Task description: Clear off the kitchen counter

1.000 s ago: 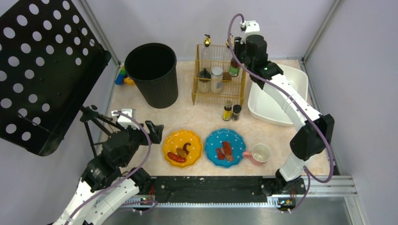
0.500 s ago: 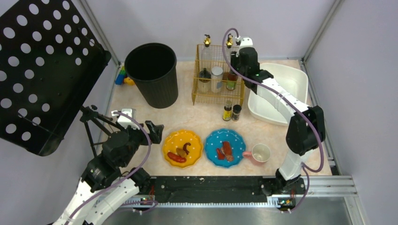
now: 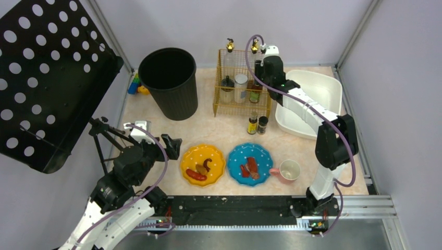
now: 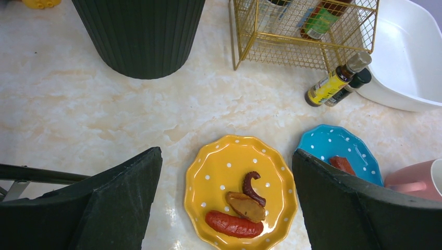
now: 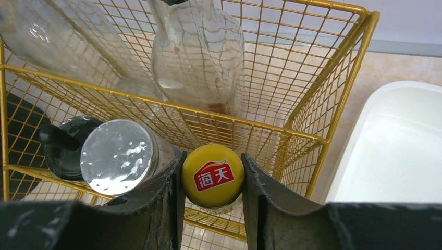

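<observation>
Right wrist view: right pincer (image 5: pixel 212 176) clenched on the yellow-capped bottle (image 5: pixel 214 182), one finger touching each side of the cap. Bottle stands inside the gold wire rack (image 5: pixel 333 88). Silver-lidded jar (image 5: pixel 119 156) just left of the pincer, white tub (image 5: pixel 396 146) to its right. Left pincer (image 4: pixel 226 153) released, jaws wide; yellow plate (image 4: pixel 219 174) below, between them. Kitchen counter (image 4: pixel 94 114) lies beneath both pincers.

Yellow bottle cap (image 5: pixel 213 175), red badge with white characters 海天; labels on other bottles too small to read
</observation>
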Motion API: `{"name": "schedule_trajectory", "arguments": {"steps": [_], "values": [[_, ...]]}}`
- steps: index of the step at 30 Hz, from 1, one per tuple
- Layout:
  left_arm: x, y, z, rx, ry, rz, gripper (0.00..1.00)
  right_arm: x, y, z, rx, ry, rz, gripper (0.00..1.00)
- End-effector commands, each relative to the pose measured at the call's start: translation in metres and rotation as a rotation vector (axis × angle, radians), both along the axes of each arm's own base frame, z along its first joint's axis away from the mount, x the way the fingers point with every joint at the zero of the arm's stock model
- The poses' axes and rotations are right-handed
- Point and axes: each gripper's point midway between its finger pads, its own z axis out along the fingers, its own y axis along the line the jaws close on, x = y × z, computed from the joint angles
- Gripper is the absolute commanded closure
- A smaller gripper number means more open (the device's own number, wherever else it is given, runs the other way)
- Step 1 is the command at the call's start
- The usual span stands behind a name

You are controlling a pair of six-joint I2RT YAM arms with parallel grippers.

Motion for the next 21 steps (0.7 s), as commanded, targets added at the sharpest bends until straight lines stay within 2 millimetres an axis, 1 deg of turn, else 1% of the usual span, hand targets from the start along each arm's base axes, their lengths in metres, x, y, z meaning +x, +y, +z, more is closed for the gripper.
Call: {"name": "schedule_trajectory", "arguments": {"steps": [1,3,5,7,8,9,10,13,15,19,20,21], "values": [[0.002,0.0,0.004,-0.009,-0.013,0.003,0.01,0.012,0.007,0.035,0.087,-0.111,0.007,0.64],[0.002,-0.001,0.004,-0.01,-0.014,0.001,0.01,0.01,0.008,0.035,0.089,-0.104,0.015,0.53],[0.002,-0.001,0.004,-0.009,-0.013,0.0,0.01,0.009,0.008,0.037,0.089,-0.103,0.021,0.46],[0.001,-0.001,0.004,-0.009,-0.013,-0.002,0.01,0.008,0.009,0.043,0.096,-0.111,0.025,0.37],[0.002,-0.001,0.003,-0.007,-0.011,-0.002,0.01,0.007,0.009,0.048,0.099,-0.12,0.027,0.34],[0.002,-0.001,0.004,-0.009,-0.013,-0.003,0.01,0.004,0.007,0.047,0.093,-0.105,0.025,0.31],[0.002,-0.001,0.004,-0.009,-0.012,-0.002,0.01,0.002,0.006,0.051,0.094,-0.11,0.024,0.29],[0.002,-0.002,0.004,-0.009,-0.013,-0.004,0.01,-0.008,0.003,0.068,0.108,-0.127,0.03,0.28],[0.002,-0.002,0.003,-0.007,-0.011,-0.006,0.01,-0.018,0.003,0.08,0.118,-0.135,0.042,0.28],[0.001,-0.002,0.004,-0.009,-0.013,-0.006,0.01,-0.051,0.003,0.095,0.124,-0.138,0.072,0.27],[0.001,-0.002,0.004,-0.011,-0.015,-0.006,0.01,-0.061,0.004,0.089,0.122,-0.126,0.086,0.27],[0.001,-0.002,0.005,-0.012,-0.016,-0.006,0.01,-0.072,0.002,0.094,0.13,-0.131,0.096,0.27]]}}
